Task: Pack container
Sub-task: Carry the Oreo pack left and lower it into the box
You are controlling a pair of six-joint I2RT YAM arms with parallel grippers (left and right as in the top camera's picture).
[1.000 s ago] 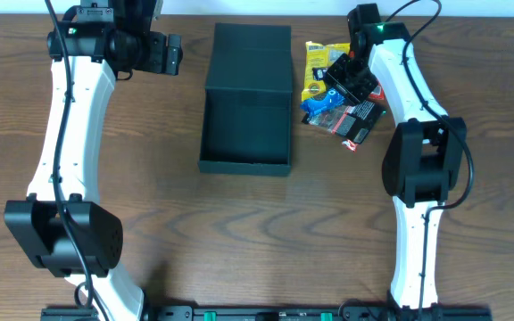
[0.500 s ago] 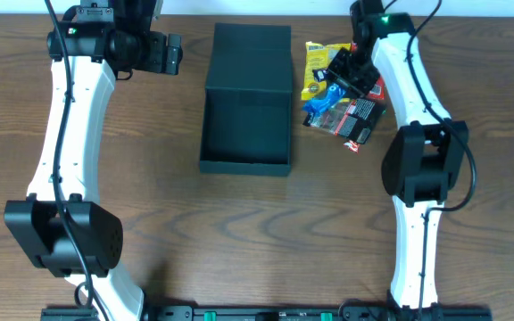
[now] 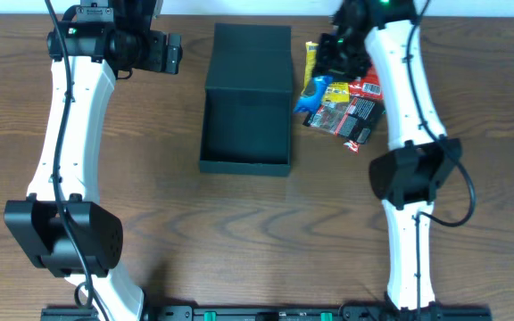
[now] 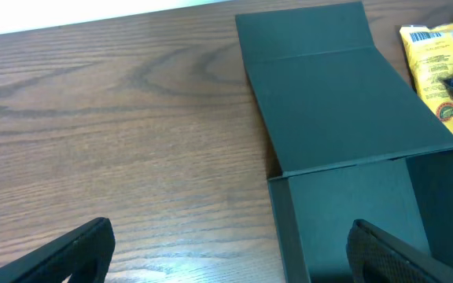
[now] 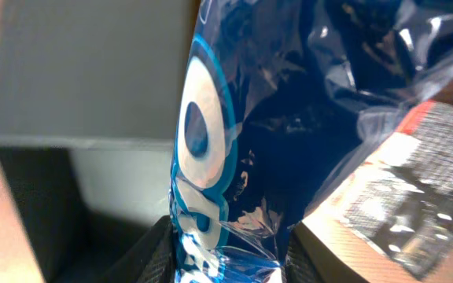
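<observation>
The container is a dark green box lying open mid-table, its flap lid folded back at the far side. It also shows in the left wrist view. My right gripper is shut on a blue snack packet and holds it above the table just right of the container's right wall. In the right wrist view the blue packet fills the frame between my fingers, with the container behind it. My left gripper is open and empty, left of the lid; in its own view it is above bare wood.
A yellow packet and a red-and-black packet lie right of the container, under my right arm. The yellow packet also shows in the left wrist view. The red-and-black packet is at the right of the right wrist view.
My right gripper has risen with the blue packet in it and moved left toward the container's right wall. The left arm has not moved.
</observation>
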